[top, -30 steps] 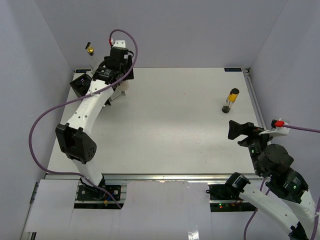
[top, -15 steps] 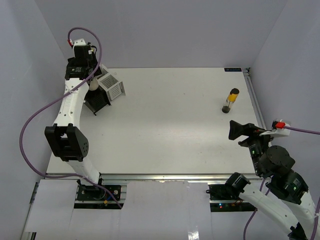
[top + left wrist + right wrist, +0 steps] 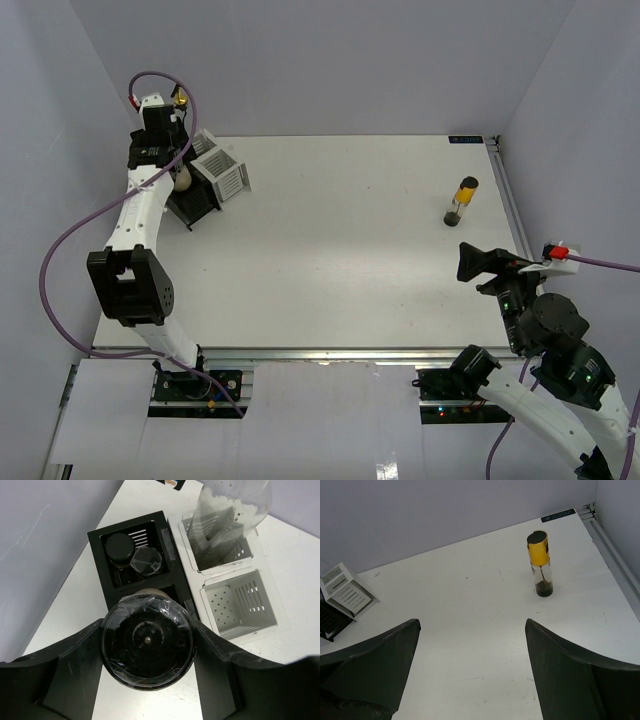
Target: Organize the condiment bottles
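My left gripper point(image 3: 147, 647) is shut on the cream shaker point(image 3: 147, 640). I see its dark round end face on, over the near compartment of the black rack point(image 3: 129, 524). In the top view the left gripper point(image 3: 177, 168) is at the back left, with the shaker point(image 3: 183, 180) under it. The rack's far compartment holds two dark round tops point(image 3: 134, 555). The tall clear bottle point(image 3: 232, 510) stands at the white rack point(image 3: 235, 575); its gold pourer point(image 3: 180, 98) shows. The slim yellow bottle point(image 3: 461, 200) point(image 3: 540, 562) stands alone at the right. My right gripper point(image 3: 480, 262) point(image 3: 472, 625) is open and empty.
The black rack point(image 3: 195, 208) and the white rack point(image 3: 225, 178) sit side by side at the table's back-left corner, close to the grey walls. A metal rail point(image 3: 512, 205) runs along the table's right edge.
The left arm has swung from the right of the racks to their back left, uncovering the white rack. The right arm and the yellow bottle have not moved.
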